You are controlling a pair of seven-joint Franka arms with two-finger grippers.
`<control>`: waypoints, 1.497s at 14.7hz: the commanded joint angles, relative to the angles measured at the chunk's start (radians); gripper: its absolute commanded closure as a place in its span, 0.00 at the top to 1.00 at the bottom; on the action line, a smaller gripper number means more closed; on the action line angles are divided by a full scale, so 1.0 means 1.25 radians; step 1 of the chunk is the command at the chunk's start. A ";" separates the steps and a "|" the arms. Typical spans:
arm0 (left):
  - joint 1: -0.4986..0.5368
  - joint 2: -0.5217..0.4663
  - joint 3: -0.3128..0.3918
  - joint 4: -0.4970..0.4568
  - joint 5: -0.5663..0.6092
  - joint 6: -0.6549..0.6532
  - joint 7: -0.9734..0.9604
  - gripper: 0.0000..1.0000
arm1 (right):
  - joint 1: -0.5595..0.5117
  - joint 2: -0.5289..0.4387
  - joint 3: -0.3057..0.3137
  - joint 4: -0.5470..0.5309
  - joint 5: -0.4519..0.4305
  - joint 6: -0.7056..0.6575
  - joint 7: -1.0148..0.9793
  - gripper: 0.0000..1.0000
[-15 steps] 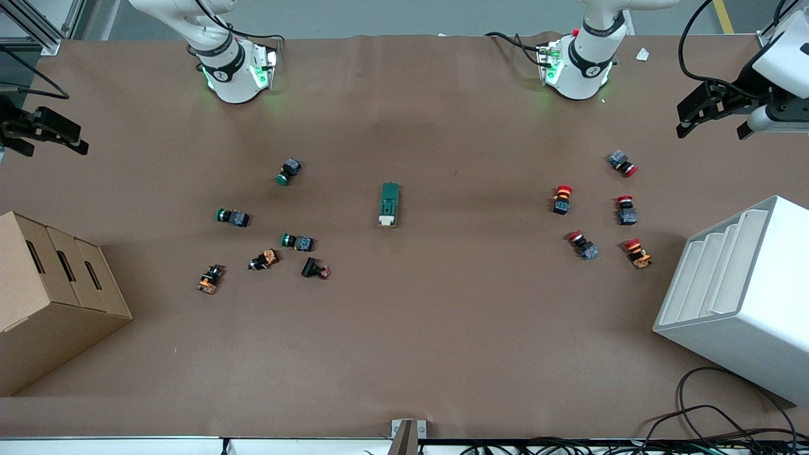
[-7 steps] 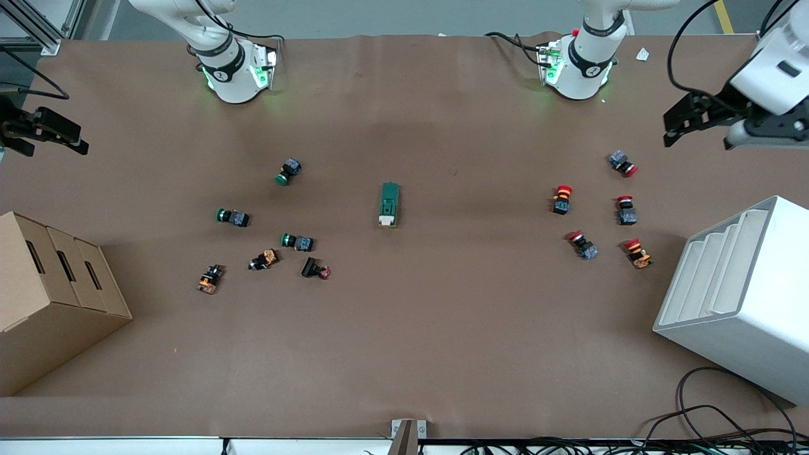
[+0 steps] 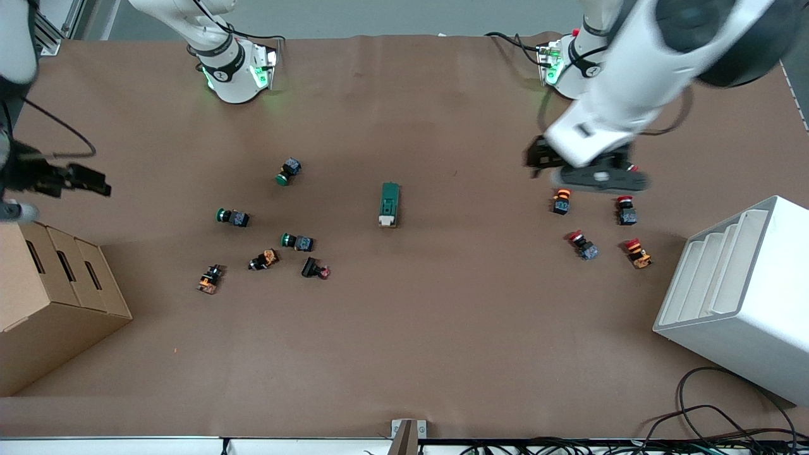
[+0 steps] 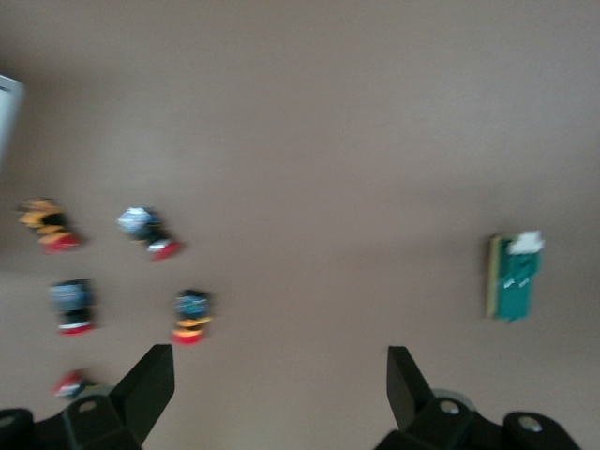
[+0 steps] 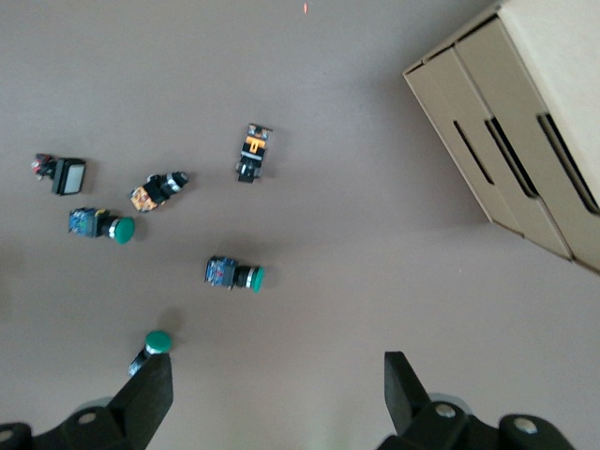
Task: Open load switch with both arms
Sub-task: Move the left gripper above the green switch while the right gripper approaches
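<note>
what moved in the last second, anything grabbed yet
The left arm swung in from its end of the table toward the middle; its claw is now over the red buttons, open and empty. The right claw shifted a little, over the open table near the green buttons, also open. Nothing was grabbed. The load switch and all buttons lie where they were.
</note>
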 commanded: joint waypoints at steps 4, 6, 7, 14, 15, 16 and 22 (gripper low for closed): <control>-0.182 0.100 -0.019 -0.094 0.166 0.184 -0.375 1.00 | 0.105 0.089 0.006 0.023 0.032 0.058 0.352 1.00; -0.243 0.140 -0.019 -0.095 0.214 0.208 -0.512 1.00 | 0.118 0.133 0.005 0.029 0.022 0.110 0.469 1.00; -0.262 0.160 -0.019 -0.096 0.248 0.216 -0.561 1.00 | 0.124 0.146 0.005 0.026 0.022 0.134 0.473 1.00; -0.388 0.241 -0.019 -0.170 0.466 0.369 -0.948 1.00 | 0.262 0.224 0.007 0.024 0.052 0.183 0.924 1.00; -0.404 0.263 -0.019 -0.166 0.511 0.375 -1.010 1.00 | 0.289 0.242 0.006 0.027 0.100 0.190 1.004 1.00; -0.418 0.285 -0.019 -0.166 0.565 0.389 -1.072 0.99 | 0.309 0.256 0.006 0.029 0.132 0.204 1.060 1.00; -0.485 0.398 -0.019 -0.166 0.903 0.405 -1.343 0.99 | 0.453 0.422 0.007 0.122 0.165 0.238 1.444 1.00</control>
